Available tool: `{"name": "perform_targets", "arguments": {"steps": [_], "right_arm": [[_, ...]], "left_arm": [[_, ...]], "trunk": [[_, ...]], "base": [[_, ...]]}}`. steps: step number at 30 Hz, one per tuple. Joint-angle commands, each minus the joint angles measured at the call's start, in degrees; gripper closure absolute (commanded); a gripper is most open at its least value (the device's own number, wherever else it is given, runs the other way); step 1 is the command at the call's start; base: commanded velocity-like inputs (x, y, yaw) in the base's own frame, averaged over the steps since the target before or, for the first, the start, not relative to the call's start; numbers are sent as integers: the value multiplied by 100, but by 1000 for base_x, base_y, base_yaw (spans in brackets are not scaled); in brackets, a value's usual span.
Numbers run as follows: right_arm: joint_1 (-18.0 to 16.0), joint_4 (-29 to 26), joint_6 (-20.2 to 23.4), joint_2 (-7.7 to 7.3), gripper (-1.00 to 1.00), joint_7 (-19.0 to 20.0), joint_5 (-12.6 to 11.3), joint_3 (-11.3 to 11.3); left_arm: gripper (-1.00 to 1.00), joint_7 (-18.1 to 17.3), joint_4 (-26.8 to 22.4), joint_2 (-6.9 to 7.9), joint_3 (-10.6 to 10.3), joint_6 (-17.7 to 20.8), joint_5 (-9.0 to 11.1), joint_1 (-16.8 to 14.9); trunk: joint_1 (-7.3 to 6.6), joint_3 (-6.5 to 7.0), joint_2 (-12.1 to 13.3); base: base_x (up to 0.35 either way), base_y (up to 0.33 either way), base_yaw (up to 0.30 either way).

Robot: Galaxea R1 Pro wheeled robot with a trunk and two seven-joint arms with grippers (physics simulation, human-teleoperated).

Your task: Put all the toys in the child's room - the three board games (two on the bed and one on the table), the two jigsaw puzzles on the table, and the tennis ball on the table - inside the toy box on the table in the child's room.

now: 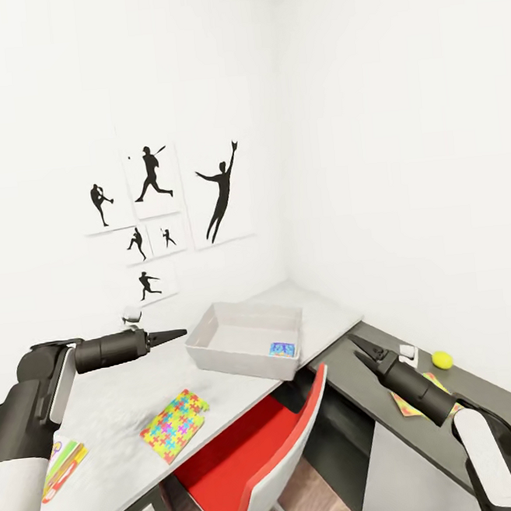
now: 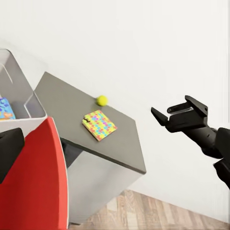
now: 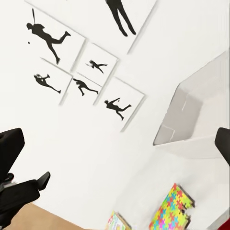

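The toy box [image 1: 244, 342] is seen on the light wing of the desk [image 1: 118, 413], a blue game [image 1: 282, 350] lying inside it. One puzzle [image 1: 176, 424] and a game [image 1: 60, 462] lie nearer. On the dark wing, the ball [image 1: 442, 359] and second puzzle [image 2: 99, 124] rest. The left hand [image 1: 169, 336] appears open and empty; the right hand [image 1: 362, 352] is held open, empty.

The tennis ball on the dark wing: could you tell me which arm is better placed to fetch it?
Probably the right. Its claw hangs over the dark wing near the tennis ball; the left claw is beside the toy box.
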Motion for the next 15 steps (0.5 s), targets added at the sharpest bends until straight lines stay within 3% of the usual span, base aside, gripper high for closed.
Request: {"name": "perform_targets", "arguments": {"steps": [1, 15], "right_arm": [[-3, 21, 40, 2, -100, 11, -16, -40], [-4, 64, 42, 3, -100, 14, -11, -102]], "left_arm": [[-100, -6, -1, 2, 1, 43, 14, 1], [-100, -12, -1, 2, 31, 43, 14, -1]], "trunk": [[1, -5, -4], [1, -13, -4]], "base": [[-53, 0, -266], [-11, 0, -272]]}}
